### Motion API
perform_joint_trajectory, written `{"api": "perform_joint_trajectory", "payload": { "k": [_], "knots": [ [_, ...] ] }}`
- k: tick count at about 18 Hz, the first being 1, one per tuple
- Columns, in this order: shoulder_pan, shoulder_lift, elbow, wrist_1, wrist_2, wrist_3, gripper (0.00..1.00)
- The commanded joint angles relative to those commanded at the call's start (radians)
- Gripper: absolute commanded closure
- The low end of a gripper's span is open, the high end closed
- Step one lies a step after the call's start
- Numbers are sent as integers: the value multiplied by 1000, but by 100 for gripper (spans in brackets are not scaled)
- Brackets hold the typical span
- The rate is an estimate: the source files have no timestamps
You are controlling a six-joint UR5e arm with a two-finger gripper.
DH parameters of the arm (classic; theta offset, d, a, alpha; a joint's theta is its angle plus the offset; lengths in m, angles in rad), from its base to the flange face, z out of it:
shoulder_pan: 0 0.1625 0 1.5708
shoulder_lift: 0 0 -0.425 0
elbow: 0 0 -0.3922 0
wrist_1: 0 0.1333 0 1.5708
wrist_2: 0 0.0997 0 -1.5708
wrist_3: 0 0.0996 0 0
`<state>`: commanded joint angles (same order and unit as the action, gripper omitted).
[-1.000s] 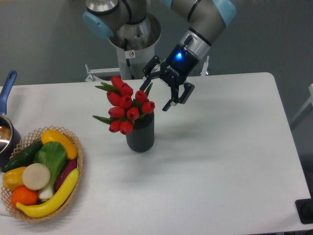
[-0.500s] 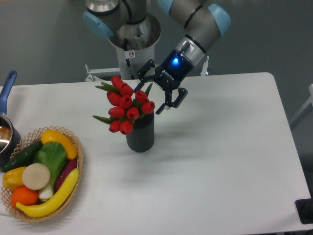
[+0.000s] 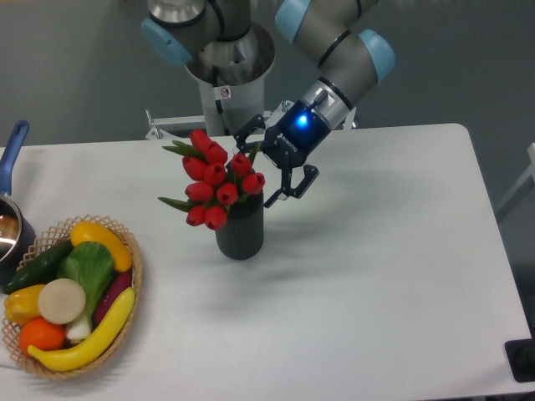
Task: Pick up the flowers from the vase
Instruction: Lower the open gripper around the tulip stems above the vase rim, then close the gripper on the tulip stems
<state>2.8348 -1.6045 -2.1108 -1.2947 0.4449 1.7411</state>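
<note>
A wicker basket [image 3: 134, 276] of fruit sits beside a blue-handled pot [image 3: 10, 225].

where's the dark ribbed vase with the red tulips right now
The dark grey ribbed cylindrical vase stands upright on the white table, left of centre, right of the wicker fruit basket, with the open gripper beside its red tulips.

The flowers [image 3: 216, 180] hide the top of the vase [image 3: 241, 230] and part of one gripper [image 3: 258, 171] finger. At nine o'clock, a pot [image 3: 12, 219] is cut off by the edge. At five o'clock, a small black thing [image 3: 522, 361] is cut off too.
</note>
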Motion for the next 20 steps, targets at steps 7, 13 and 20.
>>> {"api": "perform_joint_trajectory", "payload": {
  "k": [7, 13, 20],
  "knots": [
    [4, 23, 6, 2, 0, 2, 0],
    [14, 57, 20, -6, 1, -21, 0],
    [12, 48, -9, 2, 1, -8, 0]
  ]
}}
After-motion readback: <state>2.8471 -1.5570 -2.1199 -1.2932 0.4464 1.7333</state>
